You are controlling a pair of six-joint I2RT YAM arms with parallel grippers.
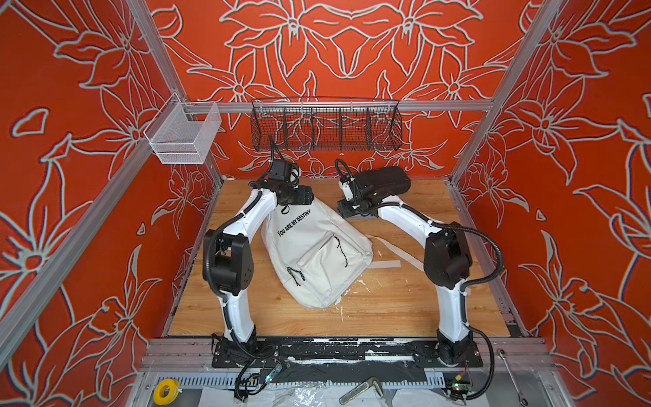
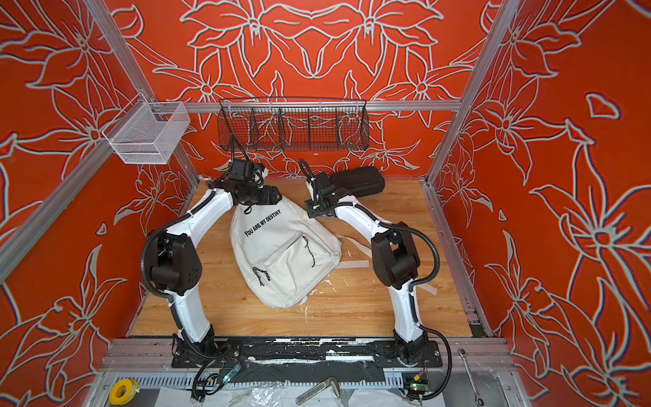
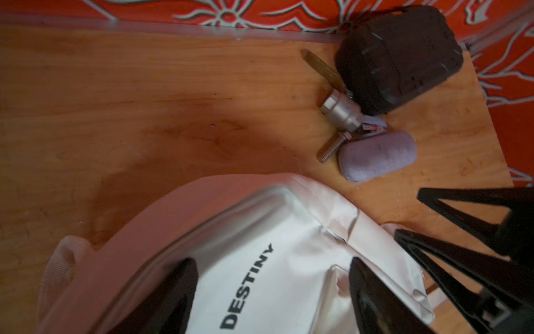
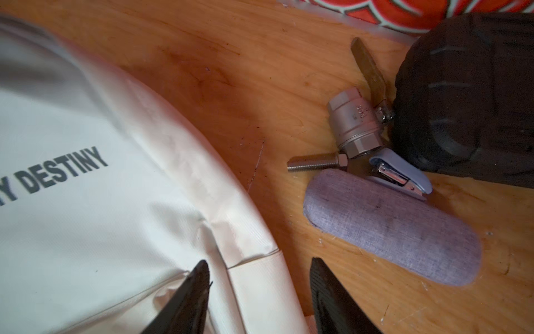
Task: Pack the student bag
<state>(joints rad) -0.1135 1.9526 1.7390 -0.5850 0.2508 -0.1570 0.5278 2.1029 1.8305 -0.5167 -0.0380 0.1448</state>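
"YOU ARE MY DESTINY" is printed on the white backpack (image 1: 317, 253). The left gripper (image 3: 271, 260) and right gripper (image 4: 260, 260) are parted, nothing gripped.

A black case (image 1: 387, 181) lies at the table's (image 1: 387, 310) far edge, right of middle. A steel valve (image 4: 355, 124) with a flat handle rests against it. A bolt (image 4: 312, 164) and a blue stapler (image 4: 401, 176) crowd the valve's end, with a lavender pouch (image 4: 393, 228) just beside them. On the far rail hang a black wire basket (image 1: 326, 125) and, left of it, a white mesh basket (image 1: 183, 134). Nearest of all: yellow tape (image 1: 165, 392) at left, a wrench (image 1: 511, 377) at right.
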